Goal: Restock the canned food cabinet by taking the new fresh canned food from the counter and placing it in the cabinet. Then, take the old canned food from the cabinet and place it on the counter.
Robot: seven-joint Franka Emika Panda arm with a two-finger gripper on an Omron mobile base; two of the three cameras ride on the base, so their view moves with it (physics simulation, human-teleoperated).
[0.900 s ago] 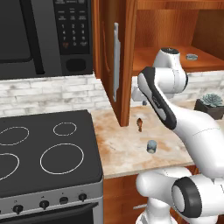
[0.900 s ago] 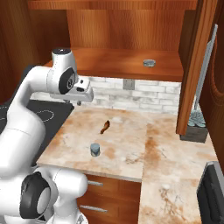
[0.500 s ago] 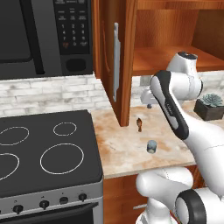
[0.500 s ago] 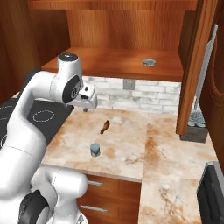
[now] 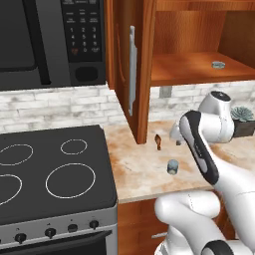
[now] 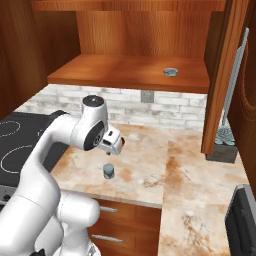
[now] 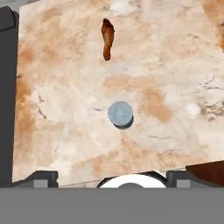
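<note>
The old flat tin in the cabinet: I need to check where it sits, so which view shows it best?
The right base view: the old flat tin lies unobstructed on the cabinet shelf, towards its right. The left base view shows it about as large, right of centre on the shelf.

Bare worktop [image 7: 175, 65] surrounds the can [image 7: 120, 114] below the gripper [image 6: 119, 145]; a brown object [image 7: 107, 38] lies well beyond.

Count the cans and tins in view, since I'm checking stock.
2. The blue-grey can stands on the counter near its front edge; the flat grey tin lies on the cabinet shelf. Others could be hidden.
</note>
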